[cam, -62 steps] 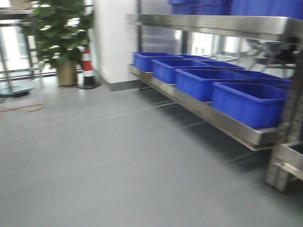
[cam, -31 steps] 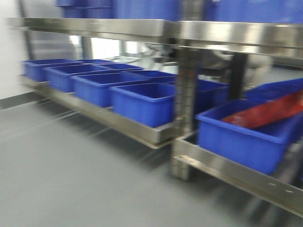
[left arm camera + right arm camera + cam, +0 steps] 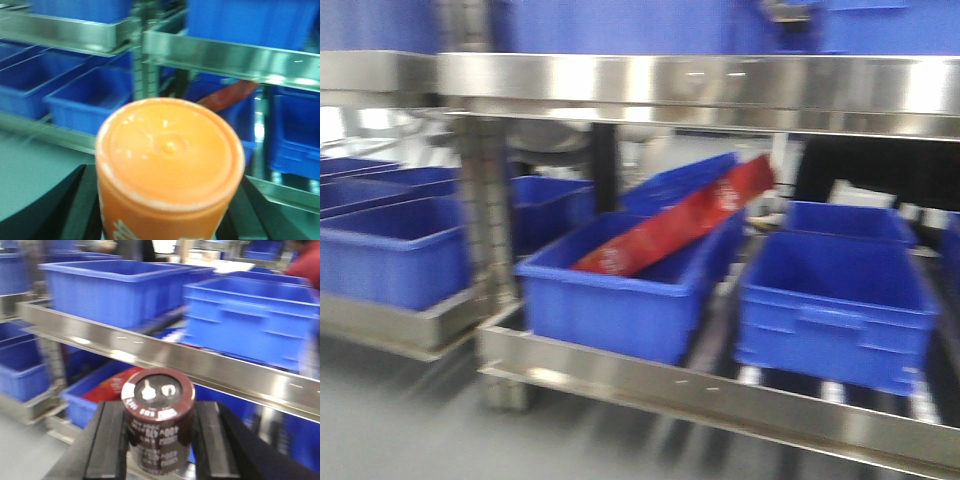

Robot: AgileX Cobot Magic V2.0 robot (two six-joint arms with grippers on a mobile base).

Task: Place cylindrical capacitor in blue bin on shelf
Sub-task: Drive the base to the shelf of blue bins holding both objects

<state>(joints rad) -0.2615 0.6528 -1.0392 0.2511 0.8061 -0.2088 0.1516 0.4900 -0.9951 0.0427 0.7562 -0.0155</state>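
Red packet (image 3: 680,222) crowds 1 bin (image 3: 610,305); neighbouring bin (image 3: 830,320) open.

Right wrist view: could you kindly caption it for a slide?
Right end effector holds the capacitor before blue bins on the steel shelf.

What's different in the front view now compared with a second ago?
The front camera swung right, nearer the shelf: plant and cone slid out on the left, and the blue bin holding a red packet came to the middle. The other bins stayed put on their rails. No grasp or release shows; the wrist views have no earlier pictures.
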